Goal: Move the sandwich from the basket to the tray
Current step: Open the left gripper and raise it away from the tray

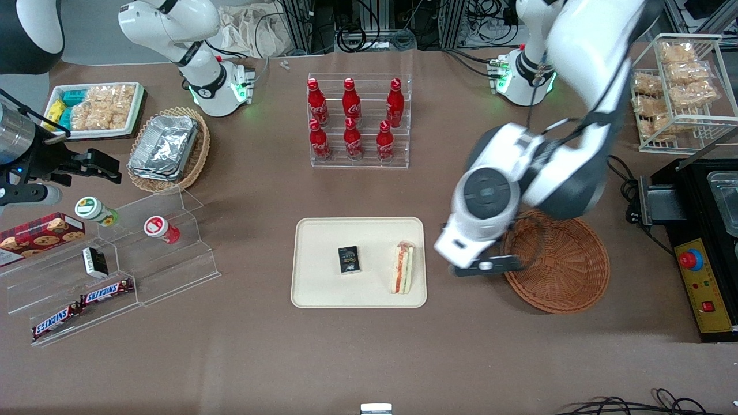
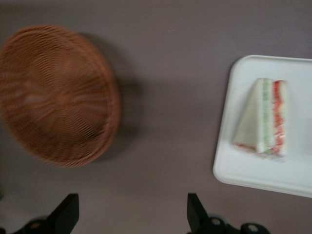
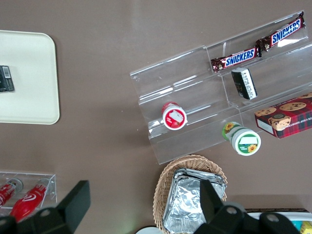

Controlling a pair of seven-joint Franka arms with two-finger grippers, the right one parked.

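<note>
Worktop: brown, carrying everything in play.
Tray: cream, rounded corners, near the middle of the worktop; a small black packet lies on it too.
Basket: round, reddish-brown wicker, beside the tray toward the working arm's end; nothing visible inside it in the wrist view.
Tool: hangs above the bare strip of worktop between basket and tray, over the basket's rim edge. In the wrist view the two fingers stand spread, nothing between them.
Sandwich: on the tray, on its end nearest the basket, filling edge up; wrist view shows it resting flat inside the rim, clear of the tool.
Progress: transfer looks done; sandwich sits in the tray, basket emptied. Likely remaining: arm clears away.
</note>
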